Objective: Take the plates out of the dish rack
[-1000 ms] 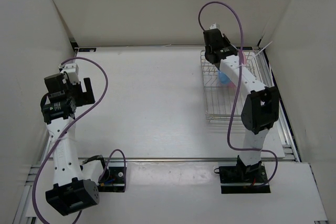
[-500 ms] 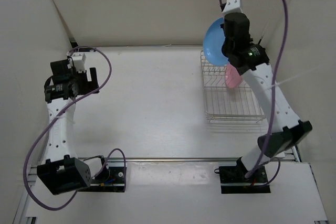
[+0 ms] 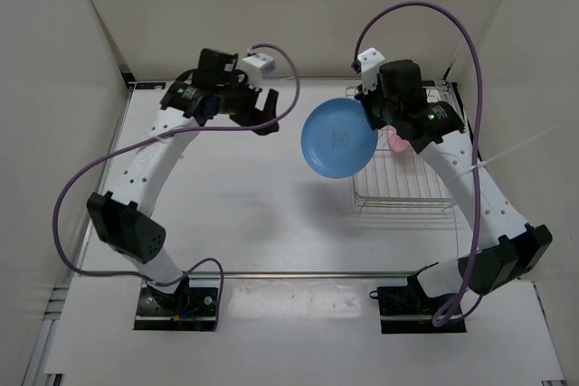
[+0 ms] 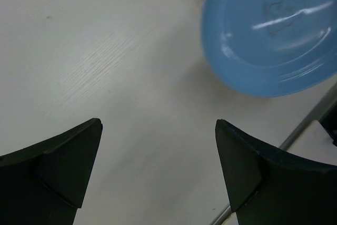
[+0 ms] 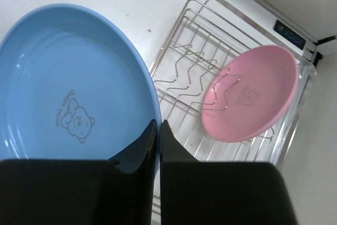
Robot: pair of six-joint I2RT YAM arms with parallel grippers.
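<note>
My right gripper (image 5: 158,130) is shut on the rim of the light blue plate (image 5: 68,93), which hangs in the air just left of the dish rack (image 3: 403,196) in the top view, where the blue plate (image 3: 338,137) faces up. The pink plate (image 5: 251,92) still leans among the wires of the silver dish rack (image 5: 184,61); in the top view only a bit of this pink plate (image 3: 397,142) shows behind my right arm. My left gripper (image 3: 261,110) stands open and holds nothing, left of the blue plate (image 4: 271,30), its fingers (image 4: 68,162) over bare table.
White walls close in the table on the left, back and right. A metal rail (image 4: 305,125) runs along the table's edge near the left gripper. Purple cables loop above both arms.
My right arm has carried the blue plate from above the rack's back forward and left, off the rack. My left arm has swung from the far left toward the middle back.
</note>
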